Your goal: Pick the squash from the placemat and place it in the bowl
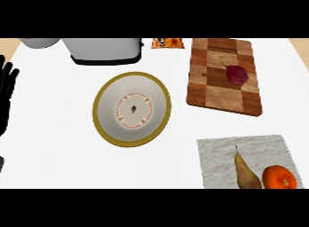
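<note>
A kitchen — cutting board [213, 93], bowl [150, 95].

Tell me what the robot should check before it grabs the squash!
1. Is the squash on the placemat? Ok.
2. Is there room around the squash? Not ok: the orange crowds its right side.
3. Is the bowl open, with nothing in it but its pattern? Ok.
4. Is the right hand ready? Cannot tell: it shows nowhere in the head view.
5. Is the left hand out of the way? Ok: it rests open at the left edge, far from the placemat.
</note>
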`<state>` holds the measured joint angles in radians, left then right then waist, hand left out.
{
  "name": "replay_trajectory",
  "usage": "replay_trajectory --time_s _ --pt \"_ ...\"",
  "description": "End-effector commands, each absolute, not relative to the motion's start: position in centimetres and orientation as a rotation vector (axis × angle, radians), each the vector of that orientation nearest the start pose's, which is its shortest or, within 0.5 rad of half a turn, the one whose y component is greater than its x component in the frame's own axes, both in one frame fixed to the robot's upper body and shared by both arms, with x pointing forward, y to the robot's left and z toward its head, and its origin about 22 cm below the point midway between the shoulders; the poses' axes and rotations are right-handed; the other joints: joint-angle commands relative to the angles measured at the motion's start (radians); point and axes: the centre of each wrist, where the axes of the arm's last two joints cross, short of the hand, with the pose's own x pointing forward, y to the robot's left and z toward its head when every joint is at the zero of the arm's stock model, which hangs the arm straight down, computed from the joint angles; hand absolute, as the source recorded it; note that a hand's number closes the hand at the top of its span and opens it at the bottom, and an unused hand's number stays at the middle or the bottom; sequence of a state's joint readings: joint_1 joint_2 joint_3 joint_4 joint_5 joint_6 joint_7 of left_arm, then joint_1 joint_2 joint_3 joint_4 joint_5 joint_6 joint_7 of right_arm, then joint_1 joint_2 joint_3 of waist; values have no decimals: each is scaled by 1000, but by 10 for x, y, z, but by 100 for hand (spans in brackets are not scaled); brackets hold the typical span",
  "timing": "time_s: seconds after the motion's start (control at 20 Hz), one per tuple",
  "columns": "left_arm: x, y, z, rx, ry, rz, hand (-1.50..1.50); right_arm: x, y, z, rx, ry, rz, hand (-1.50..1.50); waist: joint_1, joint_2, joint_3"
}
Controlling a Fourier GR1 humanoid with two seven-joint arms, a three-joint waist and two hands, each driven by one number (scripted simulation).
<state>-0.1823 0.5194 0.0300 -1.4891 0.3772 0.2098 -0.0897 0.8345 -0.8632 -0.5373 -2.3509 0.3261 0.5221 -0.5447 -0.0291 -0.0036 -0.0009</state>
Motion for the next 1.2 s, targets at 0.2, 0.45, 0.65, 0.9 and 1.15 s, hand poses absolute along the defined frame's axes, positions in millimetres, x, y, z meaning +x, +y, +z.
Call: replay_trajectory --time_s 0.2,0.45,0.65,0.9,1.15 --pt "282 326 78 242 -1778 26 0 89 -379 170 -449 -1302 1590 -150 28 3 2" --pt "291 331 77 243 -1789 47 0 100 -368 162 -455 -1248 1601 -150 28 4 1" --pt "290 326 73 232 -1779 30 0 111 -386 140 -432 -1239 1590 -150 28 3 1" --pt "299 314 98 248 -1787 34 0 137 -369 108 -456 -1218 1551 -150 35 4 2" --pt "296 332 110 256 -1784 29 0 140 -380 93 -463 -1233 1531 -150 30 3 1"
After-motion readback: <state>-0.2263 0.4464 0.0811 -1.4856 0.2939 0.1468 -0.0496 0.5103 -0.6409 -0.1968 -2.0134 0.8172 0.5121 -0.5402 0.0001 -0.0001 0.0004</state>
